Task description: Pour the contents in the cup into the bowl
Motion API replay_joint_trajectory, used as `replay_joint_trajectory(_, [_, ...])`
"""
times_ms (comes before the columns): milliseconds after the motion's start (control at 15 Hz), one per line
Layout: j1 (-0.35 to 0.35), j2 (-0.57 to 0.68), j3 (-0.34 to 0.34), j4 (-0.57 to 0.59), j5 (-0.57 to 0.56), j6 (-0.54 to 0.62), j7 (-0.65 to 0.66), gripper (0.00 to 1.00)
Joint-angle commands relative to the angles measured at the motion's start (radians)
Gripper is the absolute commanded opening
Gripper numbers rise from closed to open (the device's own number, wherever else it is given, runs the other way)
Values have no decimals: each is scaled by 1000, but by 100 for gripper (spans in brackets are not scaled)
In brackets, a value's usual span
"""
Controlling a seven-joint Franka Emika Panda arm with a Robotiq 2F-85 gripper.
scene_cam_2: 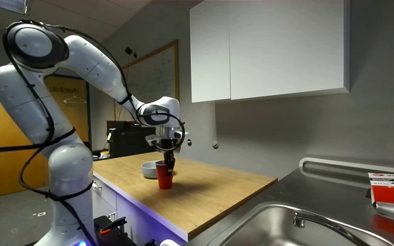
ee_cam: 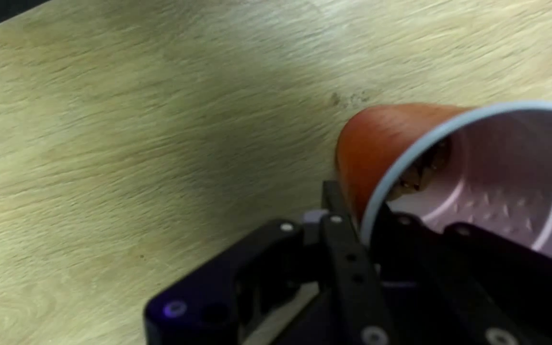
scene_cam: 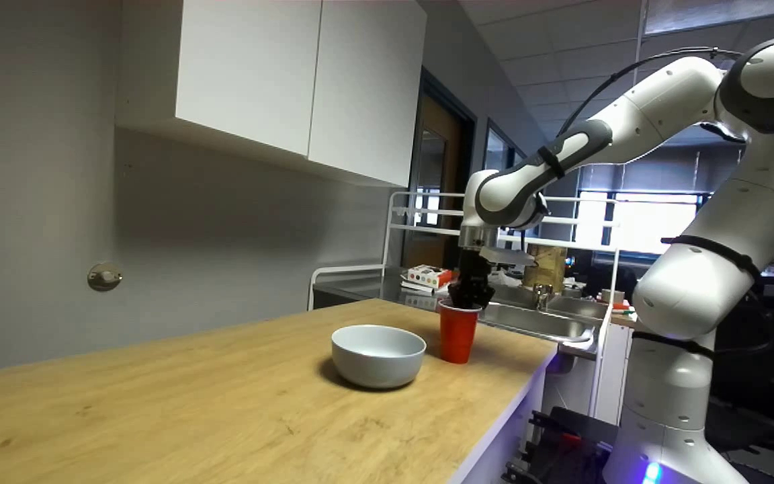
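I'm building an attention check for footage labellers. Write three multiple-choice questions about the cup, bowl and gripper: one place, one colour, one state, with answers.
1. Where is the bowl relative to the cup?
A) inside it
B) apart from it, to one side
C) underneath it

2. What colour is the cup's outside?
A) green
B) blue
C) red

3. How does the gripper stand?
A) shut on the cup's wall
B) open, well clear of the cup
C) shut on the bowl

Right letters:
1 B: an exterior view shows wooden counter between them.
2 C: its side is red in both exterior views.
3 A: in the wrist view its fingers pinch the wall, one inside, one outside.
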Motion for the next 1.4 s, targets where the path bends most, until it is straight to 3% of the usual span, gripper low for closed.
replay_joint_trajectory(0, [6, -1, 29, 23, -19, -1, 57, 0])
replay_joint_trajectory(267, [37, -39, 99, 40, -18, 0, 139, 2])
replay_joint_trajectory(600, [69, -85, 251, 72, -104, 50, 300, 2])
replay_joint_trajectory(1067, [-12, -117, 480, 54, -479, 213, 624, 2])
replay_joint_trajectory(1333, [-33, -141, 578, 29, -694, 223, 817, 2])
